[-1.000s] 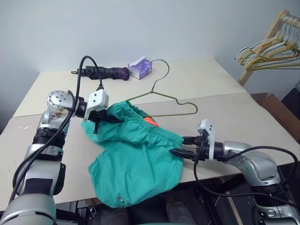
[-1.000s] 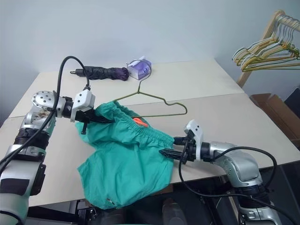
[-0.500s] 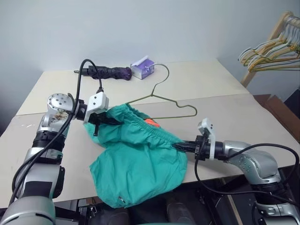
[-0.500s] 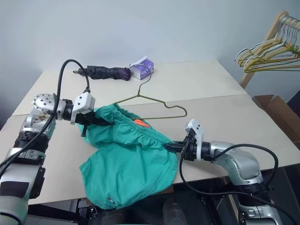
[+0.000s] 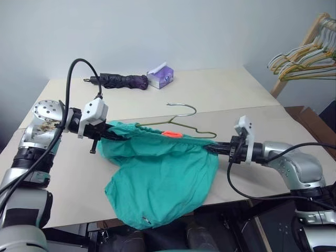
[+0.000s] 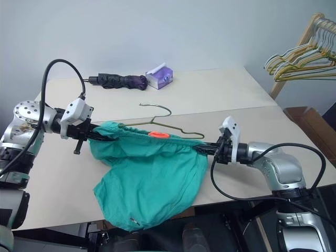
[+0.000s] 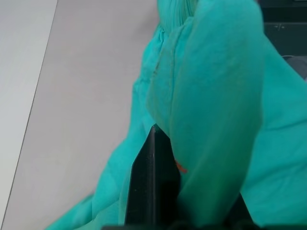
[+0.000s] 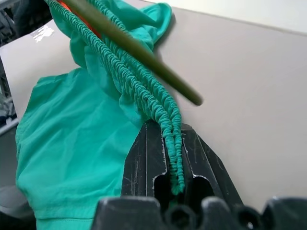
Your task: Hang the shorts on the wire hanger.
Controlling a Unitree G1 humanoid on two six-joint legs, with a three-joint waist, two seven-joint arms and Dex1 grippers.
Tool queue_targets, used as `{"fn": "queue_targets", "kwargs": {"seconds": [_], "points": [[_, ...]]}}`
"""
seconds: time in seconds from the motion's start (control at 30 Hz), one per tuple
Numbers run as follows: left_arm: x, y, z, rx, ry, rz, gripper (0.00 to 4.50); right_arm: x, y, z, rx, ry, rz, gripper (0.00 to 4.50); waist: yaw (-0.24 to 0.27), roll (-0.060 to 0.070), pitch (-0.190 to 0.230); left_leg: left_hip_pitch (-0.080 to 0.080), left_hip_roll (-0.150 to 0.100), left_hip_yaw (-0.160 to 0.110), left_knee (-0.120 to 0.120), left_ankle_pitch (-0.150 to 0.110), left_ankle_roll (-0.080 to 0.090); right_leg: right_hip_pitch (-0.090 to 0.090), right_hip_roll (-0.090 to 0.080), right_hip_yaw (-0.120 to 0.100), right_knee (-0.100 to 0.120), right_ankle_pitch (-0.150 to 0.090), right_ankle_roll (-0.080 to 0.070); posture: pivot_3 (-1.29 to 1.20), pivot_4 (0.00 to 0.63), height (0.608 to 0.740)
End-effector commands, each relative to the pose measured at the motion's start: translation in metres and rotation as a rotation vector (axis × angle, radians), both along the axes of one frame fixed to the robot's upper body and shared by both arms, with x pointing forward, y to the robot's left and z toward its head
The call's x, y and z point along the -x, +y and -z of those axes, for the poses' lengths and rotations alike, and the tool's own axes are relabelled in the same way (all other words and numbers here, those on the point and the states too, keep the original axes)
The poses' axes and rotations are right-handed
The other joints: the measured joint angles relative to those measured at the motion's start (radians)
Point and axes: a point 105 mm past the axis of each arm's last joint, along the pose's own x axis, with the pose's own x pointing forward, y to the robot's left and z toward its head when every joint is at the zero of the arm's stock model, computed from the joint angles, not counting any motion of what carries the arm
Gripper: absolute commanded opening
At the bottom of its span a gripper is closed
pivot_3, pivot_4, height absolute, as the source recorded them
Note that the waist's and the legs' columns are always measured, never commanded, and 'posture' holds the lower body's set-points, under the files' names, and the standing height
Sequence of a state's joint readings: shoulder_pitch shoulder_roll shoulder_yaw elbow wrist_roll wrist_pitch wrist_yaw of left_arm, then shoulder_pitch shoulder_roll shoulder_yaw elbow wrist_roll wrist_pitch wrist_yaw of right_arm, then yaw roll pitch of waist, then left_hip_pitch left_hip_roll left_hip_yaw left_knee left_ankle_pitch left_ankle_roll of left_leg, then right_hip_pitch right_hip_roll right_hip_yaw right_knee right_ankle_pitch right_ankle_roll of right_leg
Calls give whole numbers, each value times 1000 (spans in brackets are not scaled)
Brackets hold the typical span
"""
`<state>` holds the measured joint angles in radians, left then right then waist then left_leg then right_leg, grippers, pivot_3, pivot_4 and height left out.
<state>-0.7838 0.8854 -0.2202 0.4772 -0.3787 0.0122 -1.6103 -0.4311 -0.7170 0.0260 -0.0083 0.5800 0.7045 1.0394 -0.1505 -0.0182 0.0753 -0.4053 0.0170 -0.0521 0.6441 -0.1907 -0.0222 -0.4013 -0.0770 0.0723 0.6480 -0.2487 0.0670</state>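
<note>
Both my claws are clamped down on the shorts (image 5: 163,178) right now — left gripper (image 5: 111,137) pinching one end of the gathered waistband, right gripper (image 8: 170,175) pinching the other, fingers squeezed narrow w/ the elastic ridge caught between them. The waistband is pulled out taut across the gap btwn my hands, above the table (image 5: 252,94), and the legs sag below, hanging over the near edge.

The wire hanger (image 5: 181,119) sits just behind the waistband, its bar running along it and its hook poking up near the orange-red tag (image 5: 170,134). From my right wrist I see the wire crossing right over the gathers, touching or nearly so (can't tell if it's threaded inside the waist opening or only lying against it).

Risks, as I judge them: my right pinch is on a thin bit of elastic — pull any wider and the band could snap out of my fingers, dropping that side. If the hanger isn't really inside, lifting will just leave it on the table or flick it off. The loose legs could also drag on the table edge. And the hook could snag cloth, twisting everything. Small moves, pls.
</note>
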Motion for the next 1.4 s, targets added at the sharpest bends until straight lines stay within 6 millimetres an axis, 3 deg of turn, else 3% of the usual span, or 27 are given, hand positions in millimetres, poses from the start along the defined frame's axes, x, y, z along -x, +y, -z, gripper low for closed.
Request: {"fn": "queue_targets", "kwargs": {"seconds": [0.03, 0.27, 0.5, 0.73, 1.13, 1.4], "points": [[-1, 19, -16, 20, -22, -69, 0, -9, -30, -7, 79, -38, 81, 38, 2, 0, 0, 0, 0, 0, 0, 0, 0, 0, 0, 0, 0, 0, 0, -109, 44, 740], [-11, -2, -48, 268, -9, -119, 0, -6, -24, 7, 171, -64, 33, 38, 7, 0, 0, 0, 0, 0, 0, 0, 0, 0, 0, 0, 0, 0, 0, -104, 43, 740], [6, -3, -64, 360, 117, -75, 0, -7, -25, 16, 207, -71, 42, 38, 1, 0, 0, 0, 0, 0, 0, 0, 0, -1, 0, 0, 0, 0, 0, -108, 46, 740], [19, 10, -50, 290, 183, -83, 0, -13, -31, 15, 236, -93, 69, 38, -2, 0, 0, 0, 0, 0, 0, 0, 0, -1, 0, 0, 0, 0, 0, -104, 46, 740], [22, 32, -29, 223, 239, -154, 0, -21, -49, 6, 362, -197, 63, 38, 9, 0, 0, 0, 0, 1, 0, 0, 0, -1, 0, 0, 0, 0, 0, -105, 48, 740], [14, 20, -34, 294, 190, -136, 0, -13, -33, 6, 352, -225, 5, 38, 17, 0, 0, 0, 0, 1, 0, 0, 0, -1, 0, 0, 0, 0, 0, -106, 44, 740]]}}
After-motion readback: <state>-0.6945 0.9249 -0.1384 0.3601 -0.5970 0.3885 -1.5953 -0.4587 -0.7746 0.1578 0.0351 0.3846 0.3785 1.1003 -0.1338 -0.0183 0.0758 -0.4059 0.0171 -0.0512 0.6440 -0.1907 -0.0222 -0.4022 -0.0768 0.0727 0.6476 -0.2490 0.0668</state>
